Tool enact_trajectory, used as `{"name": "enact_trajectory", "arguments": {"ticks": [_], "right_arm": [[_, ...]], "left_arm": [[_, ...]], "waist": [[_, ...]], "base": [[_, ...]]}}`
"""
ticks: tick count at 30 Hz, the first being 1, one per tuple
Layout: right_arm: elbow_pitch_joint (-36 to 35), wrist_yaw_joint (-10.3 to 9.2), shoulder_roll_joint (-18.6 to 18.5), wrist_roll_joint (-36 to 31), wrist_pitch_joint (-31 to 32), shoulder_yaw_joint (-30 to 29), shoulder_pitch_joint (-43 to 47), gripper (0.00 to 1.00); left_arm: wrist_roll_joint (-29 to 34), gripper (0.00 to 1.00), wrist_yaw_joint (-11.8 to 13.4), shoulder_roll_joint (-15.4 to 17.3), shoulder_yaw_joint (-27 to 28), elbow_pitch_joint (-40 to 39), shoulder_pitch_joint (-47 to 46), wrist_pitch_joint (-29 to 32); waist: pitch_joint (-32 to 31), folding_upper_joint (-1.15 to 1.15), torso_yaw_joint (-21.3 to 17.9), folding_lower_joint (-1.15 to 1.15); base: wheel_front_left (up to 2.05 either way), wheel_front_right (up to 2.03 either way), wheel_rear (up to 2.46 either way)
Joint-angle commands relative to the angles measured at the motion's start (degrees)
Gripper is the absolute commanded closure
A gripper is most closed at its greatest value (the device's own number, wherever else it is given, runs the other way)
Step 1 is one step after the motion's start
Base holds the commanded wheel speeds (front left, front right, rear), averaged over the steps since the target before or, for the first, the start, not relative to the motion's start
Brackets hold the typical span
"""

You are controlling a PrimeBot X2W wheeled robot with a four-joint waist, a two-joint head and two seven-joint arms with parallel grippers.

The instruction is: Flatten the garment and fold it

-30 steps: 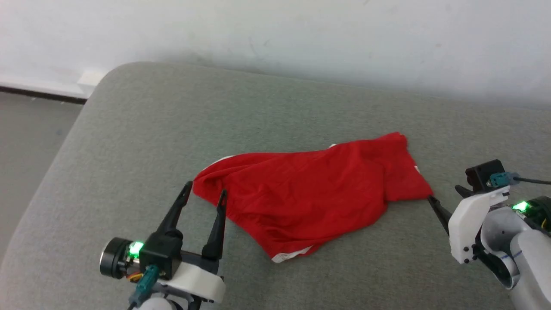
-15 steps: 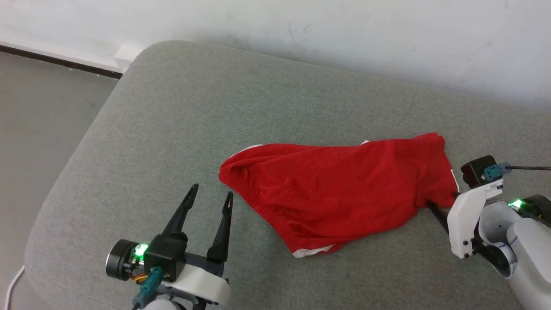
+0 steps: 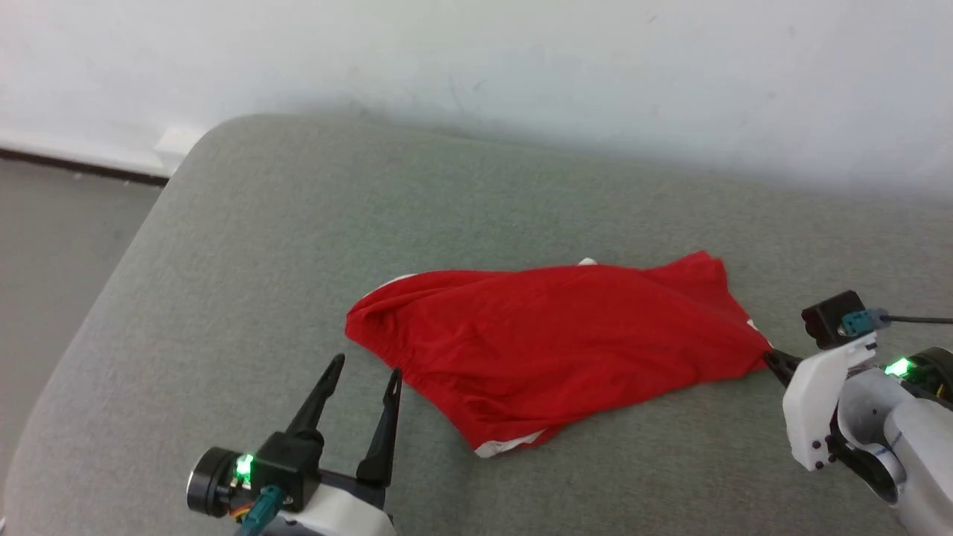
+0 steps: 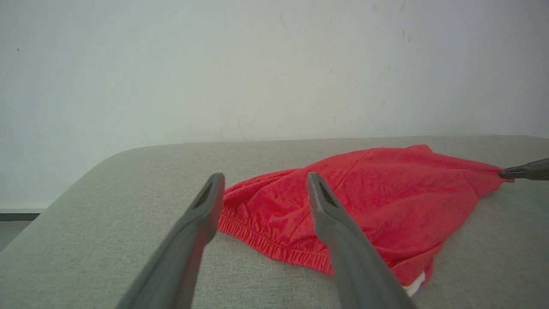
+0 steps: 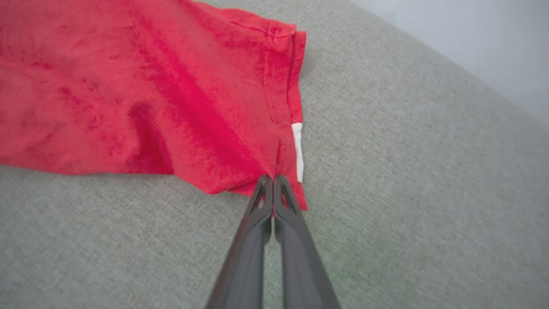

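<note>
Red shorts (image 3: 551, 350) lie on a grey cushion (image 3: 223, 260), stretched left-right. The right claw (image 3: 769, 359) pinches their corner; the left claw (image 3: 368, 365) gapes nearby.

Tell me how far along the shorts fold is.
Early. Done: the right gripper is shut on a corner of the garment by its white trim. In hand: the cloth runs taut to that pinch but lies rumpled on the grey cushion. Left: the left gripper, open, sits beside the waistband edge, holding nothing; it must grip, spread the shorts flat, then fold.
</note>
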Motion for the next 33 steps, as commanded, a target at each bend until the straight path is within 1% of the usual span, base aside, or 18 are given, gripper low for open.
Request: {"name": "enact_trajectory", "arguments": {"ticks": [1,4,7,10,12,14,16,18,19,21,24,26,29,32,33], "right_arm": [[-2.24,-0.05,-1.37,0.86,-0.04,0.30,1.77,1.00],[-8.14,-0.05,-4.47,2.56,2.55,0.67,4.81,1.00],[-15.93,-0.05,-8.52,4.89,8.05,-0.55,8.67,1.00],[-24.34,-0.05,-11.99,8.38,15.52,-4.84,13.56,1.00],[-29.72,-0.05,-13.31,10.32,21.17,-9.07,16.96,1.00],[-34.51,-0.05,-13.12,11.49,26.36,-13.98,19.86,1.00],[-38.59,-0.05,-11.04,12.40,30.45,-18.58,21.44,1.00],[-41.10,-0.05,-9.16,10.58,33.21,-21.99,21.38,1.00],[-41.64,-0.05,-8.62,8.96,34.40,-22.74,21.03,1.00],[-40.28,-0.05,-5.99,6.92,35.83,-24.68,19.41,1.00],[-35.22,-0.05,-3.63,3.35,36.43,-25.34,15.66,1.00],[-30.33,-0.05,-2.78,0.51,35.00,-25.64,12.71,1.00],[-22.86,-0.05,-2.11,-3.96,30.51,-25.70,8.60,1.00],[-15.18,-0.05,-1.03,-6.95,27.14,-25.62,5.85,1.00],[-15.18,-0.05,-1.03,-6.95,27.14,-25.62,5.85,1.00]], "left_arm": [[0.09,0.00,-0.37,-0.43,0.40,0.03,1.14,-0.27],[-0.13,0.00,-0.62,-0.81,0.67,0.18,2.62,-0.27],[-0.20,0.00,-0.90,-1.25,0.76,0.31,3.81,-0.27],[-0.01,0.00,-1.20,-1.73,0.68,0.33,4.29,-0.27],[0.15,0.00,-1.37,-2.10,0.46,0.36,4.47,-0.27],[0.14,0.00,-1.51,-2.49,0.40,0.31,4.37,-0.27],[0.19,0.00,-1.72,-2.78,0.37,0.31,4.07,-0.27],[0.39,0.00,-1.97,-3.05,0.12,0.38,3.45,-0.27],[0.51,0.00,-2.19,-3.18,-0.15,0.45,3.00,-0.27],[0.71,0.00,-2.53,-3.43,-0.59,0.63,1.92,-0.27],[0.87,0.00,-2.79,-3.79,-1.05,1.02,0.46,-0.27],[0.96,0.00,-2.97,-4.00,-1.46,1.27,-0.32,-0.27],[1.05,0.00,-3.19,-4.26,-2.06,1.62,-1.19,-0.27],[1.07,0.00,-3.22,-4.46,-2.38,1.91,-1.71,-0.27],[1.07,0.00,-3.22,-4.46,-2.38,1.91,-1.71,-0.27]], "waist": [[-3.18,0.00,-3.35,0.00],[-4.94,0.00,-5.34,0.00],[-6.08,0.00,-6.90,0.00],[-6.50,0.00,-7.37,0.00],[-6.58,0.00,-7.19,0.00],[-6.13,0.00,-6.57,0.00],[-5.32,0.00,-5.59,0.00],[-4.19,0.00,-4.28,0.00],[-3.57,0.00,-3.44,0.00],[-2.28,0.00,-1.80,0.00],[-0.61,0.00,0.52,0.00],[0.23,0.00,2.04,0.00],[1.24,0.00,4.10,0.00],[1.88,0.00,5.63,0.00],[1.88,0.00,5.63,0.00]], "base": [[0.00,0.00,0.00],[0.00,0.00,0.00],[0.00,0.00,0.00],[0.00,0.00,0.00],[0.00,0.00,0.00],[0.00,0.00,0.00],[0.00,0.00,0.00],[0.00,0.00,0.00],[0.00,0.00,0.00],[0.00,0.00,0.00],[0.00,0.00,0.00],[0.00,0.00,0.00],[0.00,0.00,0.00],[0.00,0.00,0.00],[0.00,0.00,0.00]]}}
